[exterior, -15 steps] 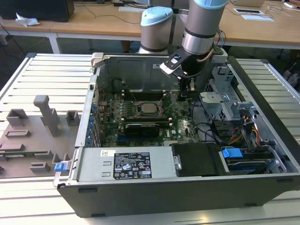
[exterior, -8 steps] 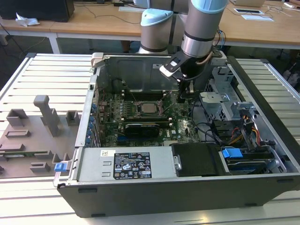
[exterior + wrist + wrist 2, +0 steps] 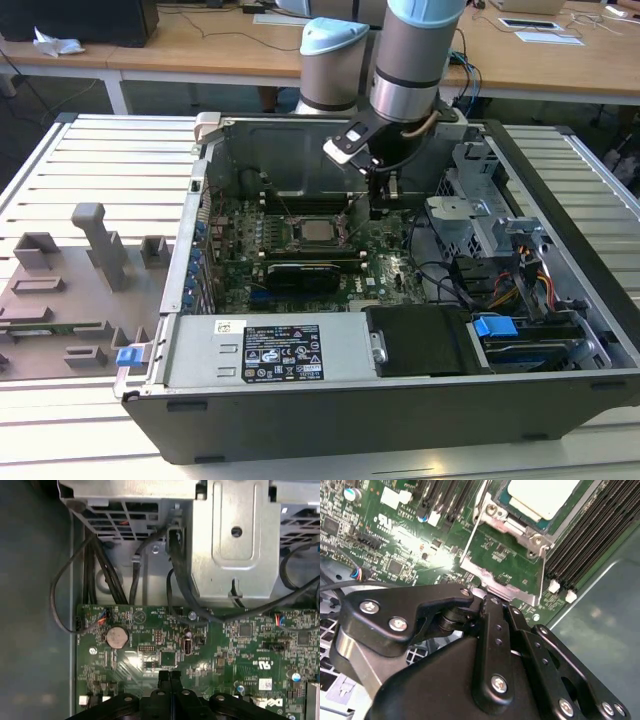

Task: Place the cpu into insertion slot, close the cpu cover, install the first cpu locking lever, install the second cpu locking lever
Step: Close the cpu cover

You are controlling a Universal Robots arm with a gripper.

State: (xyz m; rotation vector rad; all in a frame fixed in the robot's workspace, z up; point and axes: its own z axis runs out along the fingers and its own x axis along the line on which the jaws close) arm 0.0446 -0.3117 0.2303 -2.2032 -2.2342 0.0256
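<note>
Table: a pale slatted metal top [image 3: 90,150], and on it the open computer case [image 3: 560,300], lying on its side.
Room: wooden desks [image 3: 200,55] run along the back, with papers [image 3: 545,30] on one of them.
Beside the case: grey moulded blocks [image 3: 95,240] stand on the slats, toward the exterior view's left.
Inside the case: a green circuit board [image 3: 240,255], a labelled silver power box [image 3: 260,350] along the near wall, and tangled cables [image 3: 480,280] toward the exterior view's right.
Arm: there it is [image 3: 405,80], reaching down from the back edge into the case.
Gripper: the gripper [image 3: 383,208] is low over the board, just beside the socket on the exterior view's right. Its fingers [image 3: 164,679] are pressed together, and nothing is seen between them in both wrist views.
Chip: a silver square [image 3: 320,232] lying flat in the socket [image 3: 300,238], mid-board.
Cover: a metal frame [image 3: 495,514] stands raised open, off the chip.
Under the wrist: a coin battery [image 3: 116,636] on the board, with a metal drive cage [image 3: 235,540] past its edge.
</note>
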